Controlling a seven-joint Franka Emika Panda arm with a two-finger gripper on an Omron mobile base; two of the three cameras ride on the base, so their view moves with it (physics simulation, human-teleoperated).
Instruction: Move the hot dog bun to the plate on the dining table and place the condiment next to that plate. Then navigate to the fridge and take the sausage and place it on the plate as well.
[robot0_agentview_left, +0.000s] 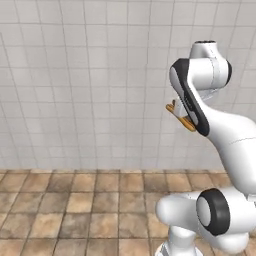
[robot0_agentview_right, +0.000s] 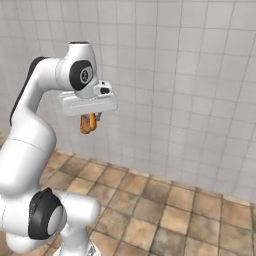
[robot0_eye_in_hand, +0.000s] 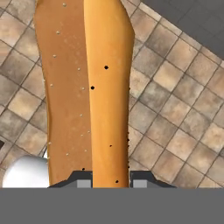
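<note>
Arm: glossy white rounded shells, dark grey-black joint rings and a dark stripe along one link. Hand: flat pale-grey block, small dark tips.

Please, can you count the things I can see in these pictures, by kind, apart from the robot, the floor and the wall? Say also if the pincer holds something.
Hot dog bun: 1, held in the shut pincer, above the brown tiled floor.
Other loose things: 0.
Total: 1.
</note>
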